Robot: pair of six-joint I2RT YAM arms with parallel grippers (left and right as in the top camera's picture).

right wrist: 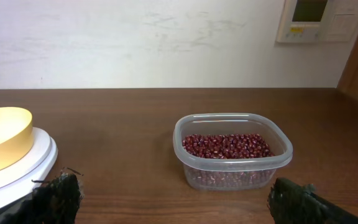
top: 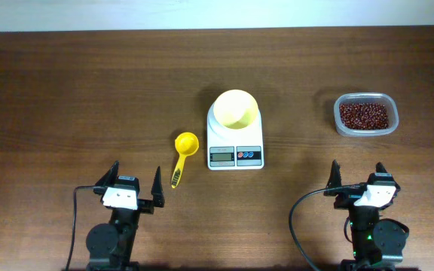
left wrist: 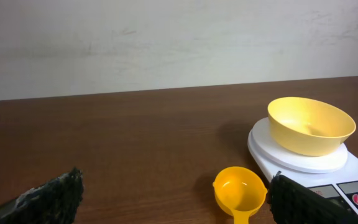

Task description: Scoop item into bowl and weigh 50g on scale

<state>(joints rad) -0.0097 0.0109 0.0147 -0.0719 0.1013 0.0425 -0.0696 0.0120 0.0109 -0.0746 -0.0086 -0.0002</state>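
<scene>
The tabletop is seen in dark brown wood with a fine grain running left to right. The bowl is coloured pale yellow. The scale is white, with a grey display and red and blue buttons. A deeper, orange-tinged yellow is seen on the scoop. Dark reddish-brown beans are shown through a clear, colourless tub. The left gripper and the right gripper are finished in black, with white at the base. The wall is painted off-white and faintly scuffed.
</scene>
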